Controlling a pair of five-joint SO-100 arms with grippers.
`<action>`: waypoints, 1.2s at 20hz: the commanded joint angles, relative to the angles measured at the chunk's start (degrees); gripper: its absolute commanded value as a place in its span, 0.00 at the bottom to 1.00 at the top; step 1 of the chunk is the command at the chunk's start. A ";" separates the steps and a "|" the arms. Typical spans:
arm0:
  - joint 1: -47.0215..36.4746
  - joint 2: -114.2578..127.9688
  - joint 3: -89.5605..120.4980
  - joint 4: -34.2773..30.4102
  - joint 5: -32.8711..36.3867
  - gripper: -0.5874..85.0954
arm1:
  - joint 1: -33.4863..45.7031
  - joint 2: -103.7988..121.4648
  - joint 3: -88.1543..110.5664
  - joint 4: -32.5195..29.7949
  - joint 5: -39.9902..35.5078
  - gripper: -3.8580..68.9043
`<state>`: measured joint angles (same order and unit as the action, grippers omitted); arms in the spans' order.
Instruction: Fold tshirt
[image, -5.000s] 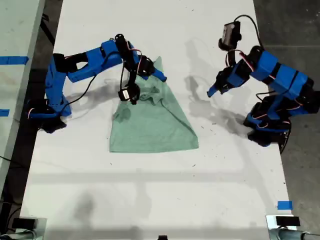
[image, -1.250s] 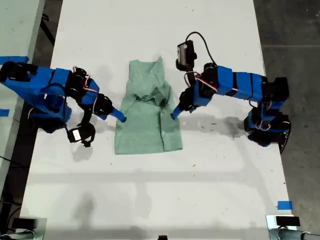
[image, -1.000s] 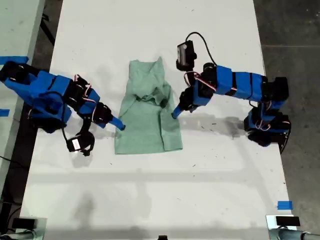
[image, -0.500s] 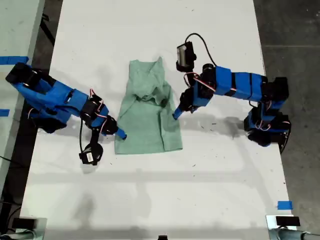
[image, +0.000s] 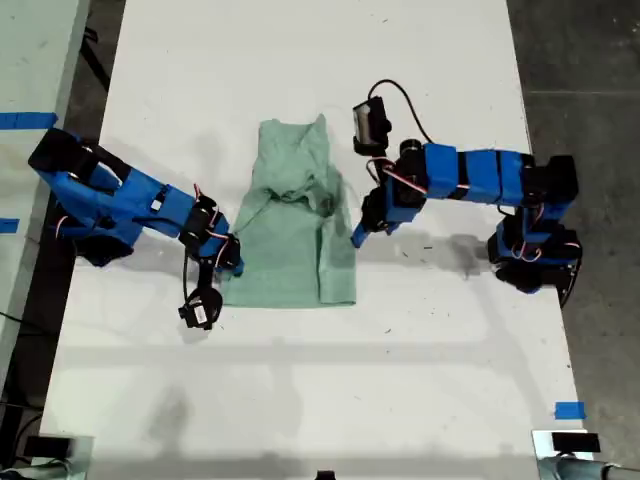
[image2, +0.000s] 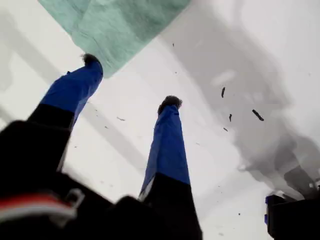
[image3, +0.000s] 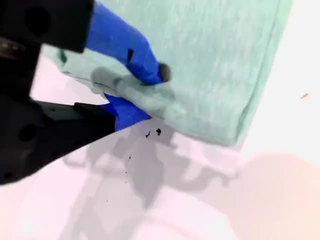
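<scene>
The pale mint-green tshirt (image: 295, 240) lies only partly folded at the middle of the white table (image: 320, 380). My second gripper (image: 232, 265), on the arm at the exterior view's left, is shut on the tshirt's lower side edge. The second wrist view shows its fingers (image3: 145, 65) pinching a fold of the tshirt (image3: 210, 60). My first gripper (image: 357, 237), on the arm at the exterior view's right, stands open beside the opposite edge. In the first wrist view my first gripper (image2: 131, 82) has one fingertip (image2: 91, 60) touching the tshirt's corner (image2: 120, 25).
Small dark specks (image2: 257, 115) dot the table near my first gripper. Blue tape (image: 568, 410) marks the table's corner at the exterior view's lower right. A second surface with blue tape (image: 25, 120) runs along the exterior view's left, and dark floor (image: 590, 60) along its right.
The arm at the exterior view's left swept down along the tshirt's side and closed on its lower edge, nudging that edge. The other arm crept slightly lower beside the opposite edge.
</scene>
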<state>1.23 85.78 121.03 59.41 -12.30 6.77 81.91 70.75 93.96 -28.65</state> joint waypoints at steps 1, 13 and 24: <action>-0.62 1.14 -1.76 0.44 -0.88 0.01 | -1.32 2.20 0.26 -1.67 1.14 0.42; -2.64 -4.48 -25.93 22.41 3.08 0.01 | -1.05 2.02 1.41 -3.69 0.88 0.41; -3.69 -35.16 -66.27 27.42 17.05 0.38 | -1.41 2.02 1.85 -4.22 1.67 0.41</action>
<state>-1.32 47.99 58.01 86.22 2.90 6.15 81.83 72.86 91.05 -27.42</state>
